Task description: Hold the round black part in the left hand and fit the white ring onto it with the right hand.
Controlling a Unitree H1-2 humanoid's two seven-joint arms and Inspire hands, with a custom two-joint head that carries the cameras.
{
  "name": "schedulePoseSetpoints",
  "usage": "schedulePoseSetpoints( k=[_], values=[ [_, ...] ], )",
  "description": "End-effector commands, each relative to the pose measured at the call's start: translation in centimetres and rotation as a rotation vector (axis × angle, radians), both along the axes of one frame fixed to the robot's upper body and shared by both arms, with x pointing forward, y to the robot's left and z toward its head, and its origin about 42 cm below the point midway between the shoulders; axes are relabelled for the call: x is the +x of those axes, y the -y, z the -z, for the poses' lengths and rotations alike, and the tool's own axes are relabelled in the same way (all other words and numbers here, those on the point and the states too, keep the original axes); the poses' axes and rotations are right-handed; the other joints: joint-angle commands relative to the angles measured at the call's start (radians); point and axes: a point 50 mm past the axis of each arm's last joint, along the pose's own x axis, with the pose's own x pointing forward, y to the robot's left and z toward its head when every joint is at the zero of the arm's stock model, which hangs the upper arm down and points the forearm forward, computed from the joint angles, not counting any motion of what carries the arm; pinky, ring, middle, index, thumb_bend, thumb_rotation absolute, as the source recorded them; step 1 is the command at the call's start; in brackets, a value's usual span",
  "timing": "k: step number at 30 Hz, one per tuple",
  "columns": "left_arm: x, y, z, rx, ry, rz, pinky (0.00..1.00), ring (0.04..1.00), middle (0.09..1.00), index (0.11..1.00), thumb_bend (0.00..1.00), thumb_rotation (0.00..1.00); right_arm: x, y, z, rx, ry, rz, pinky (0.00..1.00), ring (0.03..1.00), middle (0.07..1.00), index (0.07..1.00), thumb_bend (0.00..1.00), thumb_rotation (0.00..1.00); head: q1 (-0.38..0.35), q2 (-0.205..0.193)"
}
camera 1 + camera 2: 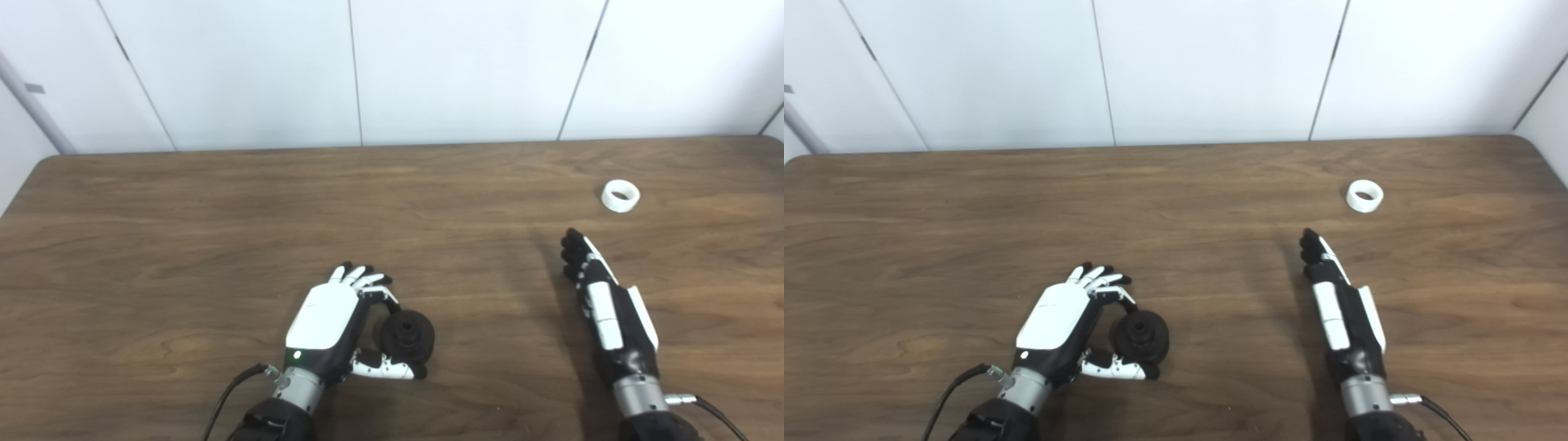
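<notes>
The round black part [407,335] lies on the wooden table [184,245] near the front, hub facing up. My left hand [334,318] is cupped around its left side, fingers [358,275] spread; one finger curls to the part's far edge and the thumb [392,369] lies along its near edge. The part still rests on the table. The white ring [620,195] lies flat at the far right. My right hand [603,300] is open and edge-up, fingers straight, pointing to the left of the ring from about a hand's length short of it.
Only the two parts and my hands are on the brown table. A white panelled wall [392,67] runs behind its far edge. Cables trail from both wrists at the bottom of the picture.
</notes>
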Motion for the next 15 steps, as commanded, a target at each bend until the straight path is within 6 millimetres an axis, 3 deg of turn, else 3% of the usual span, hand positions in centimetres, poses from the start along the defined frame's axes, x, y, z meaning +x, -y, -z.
schedulePoseSetpoints(
  k=[1, 8, 11, 15],
  values=[
    [0.1, -1.0, 0.6, 0.056, -0.022, -0.003, 1.0, 0.921, 0.83, 0.486, 0.52, 0.05, -0.3, -0.8, -1.5, 0.022, 0.045, 0.011, 0.97, 0.978, 0.955, 0.93, 0.53, 0.86, -0.012, 0.002],
    [0.2, -1.4, 0.6, 0.075, -0.017, 0.001, 1.0, 0.921, 0.827, 0.486, 0.52, 0.05, 1.3, 0.5, -4.8, -0.041, 0.086, 0.058, 0.96, 0.985, 0.968, 0.948, 0.48, 0.68, -0.051, 0.002],
    [0.2, -1.6, 0.6, 0.077, -0.02, 0.0, 1.0, 0.917, 0.827, 0.486, 0.52, 0.05, 2.2, 1.5, -6.2, -0.181, 0.1, 0.102, 0.93, 0.951, 0.949, 0.925, 0.5, 0.63, -0.066, 0.001],
    [0.1, -1.8, 0.7, 0.081, -0.018, 0.001, 1.0, 0.914, 0.824, 0.486, 0.52, 0.05, 3.5, 2.7, -7.7, -0.292, 0.113, 0.142, 0.86, 0.899, 0.916, 0.867, 0.55, 0.48, -0.086, -0.002]
  ],
)
